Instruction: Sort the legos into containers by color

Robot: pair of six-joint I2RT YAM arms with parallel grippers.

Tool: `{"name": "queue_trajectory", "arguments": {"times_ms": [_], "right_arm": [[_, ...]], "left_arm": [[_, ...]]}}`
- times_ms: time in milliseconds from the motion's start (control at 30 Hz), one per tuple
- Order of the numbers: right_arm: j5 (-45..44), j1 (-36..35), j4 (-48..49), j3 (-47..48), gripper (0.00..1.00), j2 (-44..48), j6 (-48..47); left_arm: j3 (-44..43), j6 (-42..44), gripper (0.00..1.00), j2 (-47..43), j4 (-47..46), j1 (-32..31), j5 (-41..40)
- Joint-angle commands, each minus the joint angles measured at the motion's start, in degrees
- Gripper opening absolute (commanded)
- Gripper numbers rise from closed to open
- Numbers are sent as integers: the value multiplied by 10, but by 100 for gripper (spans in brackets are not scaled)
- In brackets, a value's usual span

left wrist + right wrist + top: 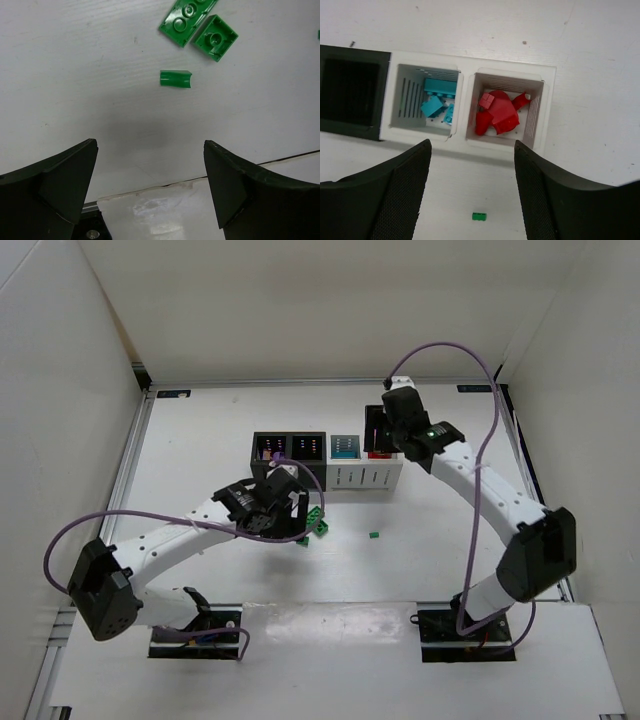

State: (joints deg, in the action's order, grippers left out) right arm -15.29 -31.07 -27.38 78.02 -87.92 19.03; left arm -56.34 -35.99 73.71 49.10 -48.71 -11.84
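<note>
Over the white table (190, 470), we are holding our left gripper (150, 145) low, its fingers spread wide and gripping nothing. Three green legos (175, 79) are lying loose on the surface just beyond the fingertips, two of them side by side. Farther back, we are hovering our right gripper (472, 145) above the containers (465, 107), its fingers likewise parted and empty. Beneath it, red legos (497, 116) are sitting in the end white bin and teal legos (439, 97) in the white bin beside it, with a black bin next along. One small green lego (479, 216) is lying on the table in front of the row, apart from the other three.
</note>
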Motion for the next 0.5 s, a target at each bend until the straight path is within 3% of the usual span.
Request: {"name": "queue_trajectory", "arguments": {"times_ms": [0, 233, 467], "right_arm": [[-46, -14, -3, -8, 70, 85, 1], [-82, -39, -28, -131, 72, 207, 43], [-97, -43, -71, -178, 72, 300, 79]], "left_arm": [[18, 7, 97, 6, -44, 3, 27], [42, 4, 93, 70, -93, -6, 38], [49, 24, 86, 123, -177, -10, 65]]}}
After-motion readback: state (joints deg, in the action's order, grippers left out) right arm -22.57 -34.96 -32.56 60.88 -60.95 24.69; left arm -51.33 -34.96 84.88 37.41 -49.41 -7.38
